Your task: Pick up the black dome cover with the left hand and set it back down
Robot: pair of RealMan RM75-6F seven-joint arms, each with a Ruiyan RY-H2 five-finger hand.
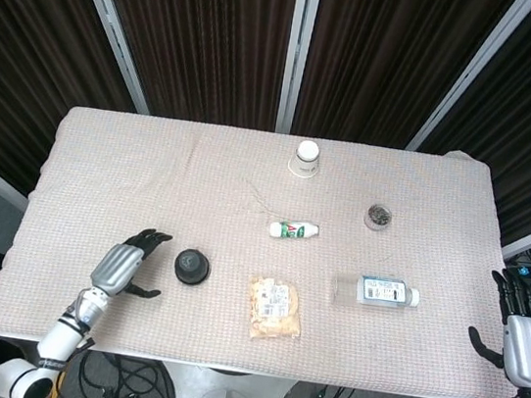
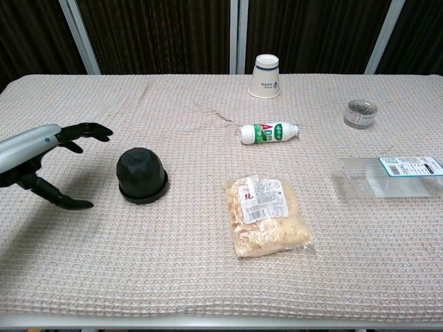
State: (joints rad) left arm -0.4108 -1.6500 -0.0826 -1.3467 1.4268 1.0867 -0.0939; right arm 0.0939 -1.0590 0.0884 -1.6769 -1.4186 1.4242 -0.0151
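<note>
The left hand [image 2: 41, 162] hangs just beside the black dome cover [image 2: 141, 176], fingers and thumb spread wide, holding nothing. The right hand [image 1: 528, 340] sits off the bench [image 1: 152, 163] edge, fingers apart, empty.

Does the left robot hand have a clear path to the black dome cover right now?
Probably yes: the left robot hand is open beside the black dome cover, with only bare cloth between them.

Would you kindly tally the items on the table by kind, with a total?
Bottles: 2, small white green-labelled bottle, clear plastic bottle
Black dome cover: 1
Upturned white paper cup: 1
Clear snack bag: 1
Small round tin: 1
Total: 6
</note>
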